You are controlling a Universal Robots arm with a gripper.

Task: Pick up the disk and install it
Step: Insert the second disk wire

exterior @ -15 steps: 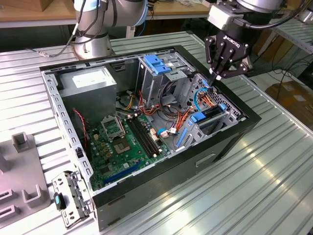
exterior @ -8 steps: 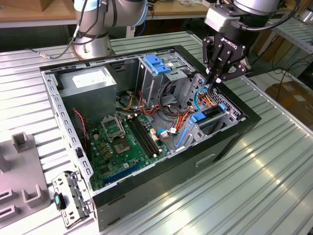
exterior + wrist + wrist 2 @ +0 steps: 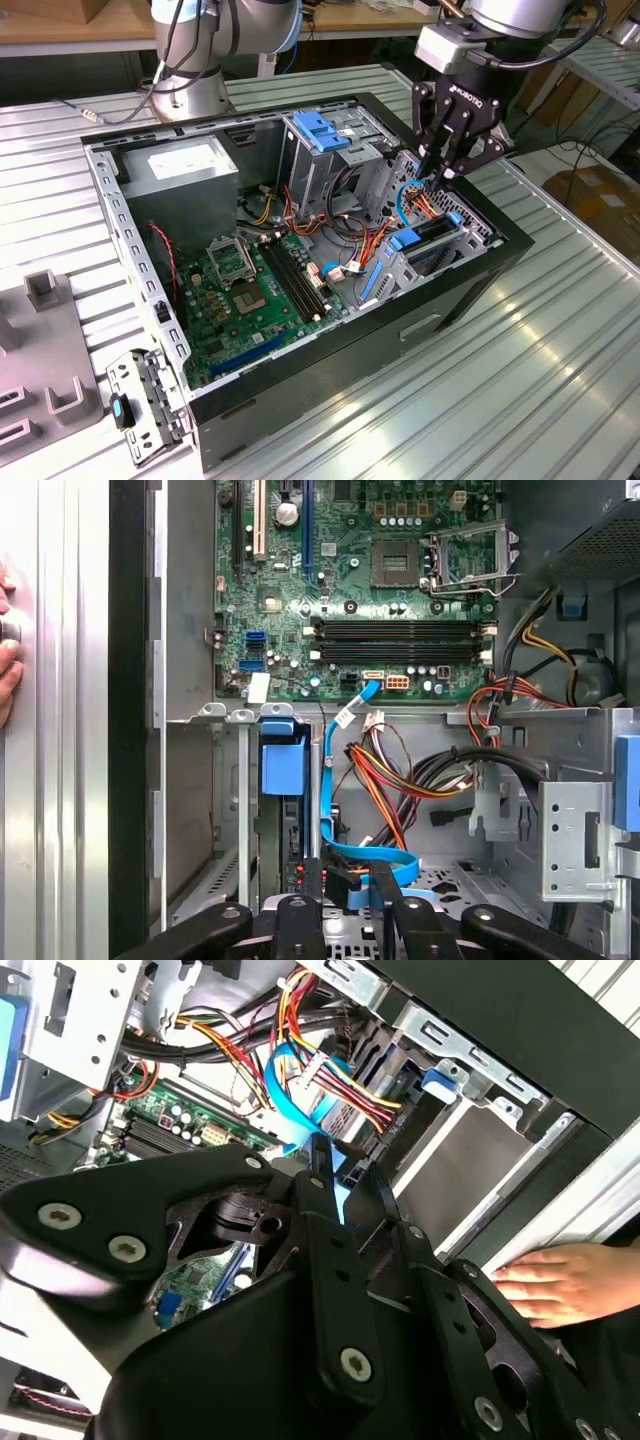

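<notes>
While gripper (image 3: 443, 172) fingers pinch near blue cable (image 3: 340, 780), disk (image 3: 470, 1165) sits in its bay, apparently installed.

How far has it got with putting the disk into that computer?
Looks mostly done: a flat silver slab, seemingly the disk, sits in the bay at the case's edge. In hand: the gripper carries no disk and hovers by the blue cable near that bay. Left: whether the disk is fully seated or cabled can't be seen.
</notes>
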